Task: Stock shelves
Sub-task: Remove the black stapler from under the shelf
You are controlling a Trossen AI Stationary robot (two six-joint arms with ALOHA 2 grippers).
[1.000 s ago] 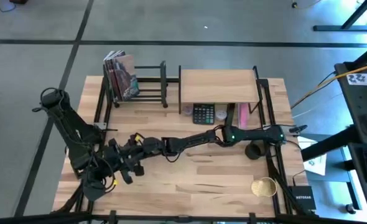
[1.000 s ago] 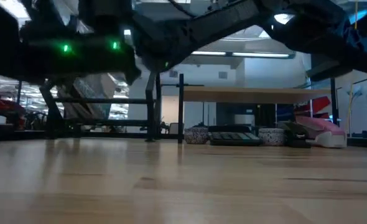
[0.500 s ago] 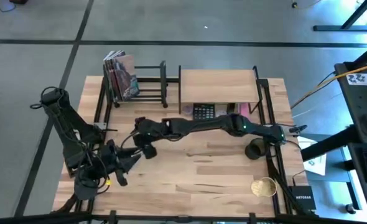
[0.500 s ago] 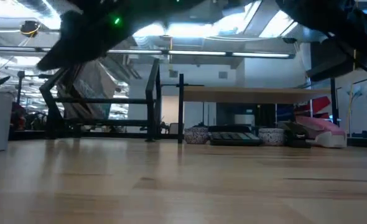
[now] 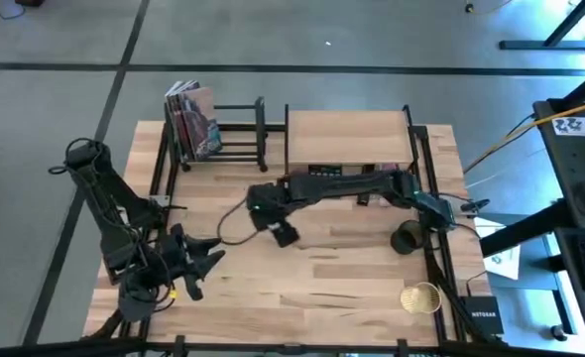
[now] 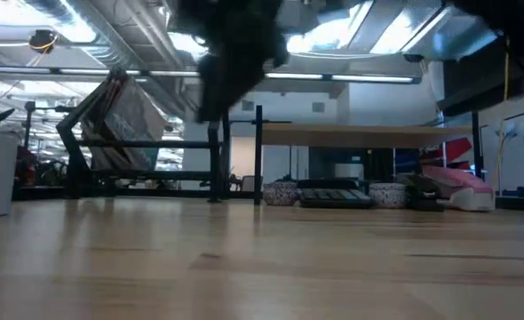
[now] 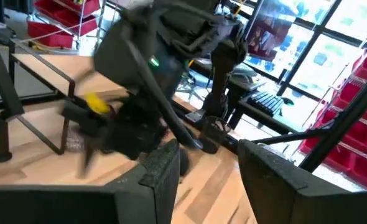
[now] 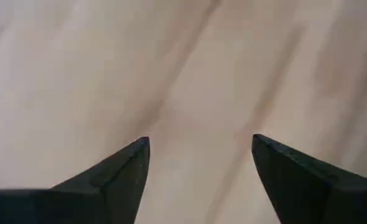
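The black metal-bar rack [image 5: 235,132] stands at the far left of the table, with a few books [image 5: 195,119] leaning at its left end. Beside it is the light-wood board shelf [image 5: 349,137] on thin black uprights; a calculator [image 5: 323,175] and a pink item [image 5: 382,175] lie under it. My right gripper [image 5: 287,237] hovers open over bare tabletop near the middle, with nothing between its fingers [image 8: 118,171]. My left gripper [image 5: 211,260] waits open near the table's front left corner, also empty.
A black round cup [image 5: 407,238] stands at the right, and a gold wire-mesh item [image 5: 421,297] lies near the front right corner beside a dark box [image 5: 482,315]. In the low view, small bowls [image 6: 282,192] sit under the board shelf. Bare wood [image 5: 342,268] stretches across the middle and front.
My right gripper has swung away from my left gripper, going from the table's front left toward the middle and right, staying open and empty. The right arm's elbow has drawn back toward the far edge, over the board shelf's front.
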